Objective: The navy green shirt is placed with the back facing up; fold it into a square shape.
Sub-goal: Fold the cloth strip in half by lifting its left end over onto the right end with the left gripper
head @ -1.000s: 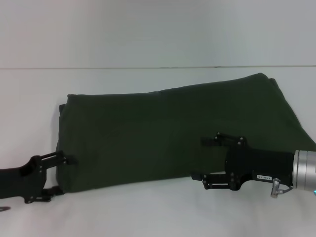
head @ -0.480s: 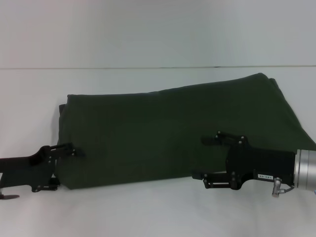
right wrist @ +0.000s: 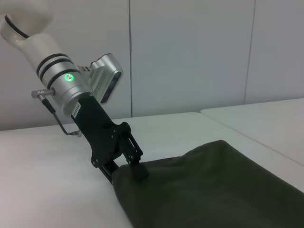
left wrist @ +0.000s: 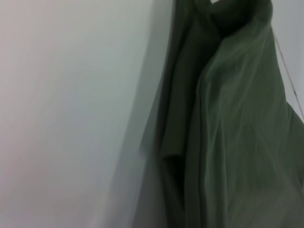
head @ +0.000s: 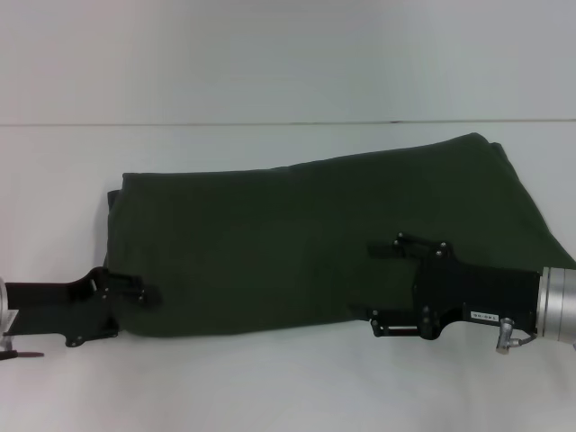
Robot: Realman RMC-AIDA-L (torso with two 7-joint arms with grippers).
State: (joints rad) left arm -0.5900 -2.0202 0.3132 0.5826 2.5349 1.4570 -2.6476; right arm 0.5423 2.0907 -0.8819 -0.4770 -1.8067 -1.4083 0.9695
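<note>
The navy green shirt point(head: 297, 234) lies plain side up on the white table point(head: 270, 387) as a long folded band, far bigger than the grippers. It also shows in the left wrist view point(left wrist: 237, 133) and the right wrist view point(right wrist: 204, 190). My left gripper point(head: 129, 313) is open at the shirt's near left corner, one finger on top of the cloth and one below its edge. The right wrist view shows this gripper too point(right wrist: 126, 173). My right gripper point(head: 371, 283) is open at the shirt's near edge, right of the middle, with its upper finger over the cloth.
The white table extends to a pale wall point(head: 288, 54) behind. Bare table surface lies in front of the shirt and to its left point(head: 54, 198). The shirt's right end reaches the head view's right edge.
My left gripper has moved right, from beside the shirt onto its near left corner. My right gripper has shifted only slightly. The shirt's near left corner has been pushed in slightly.
</note>
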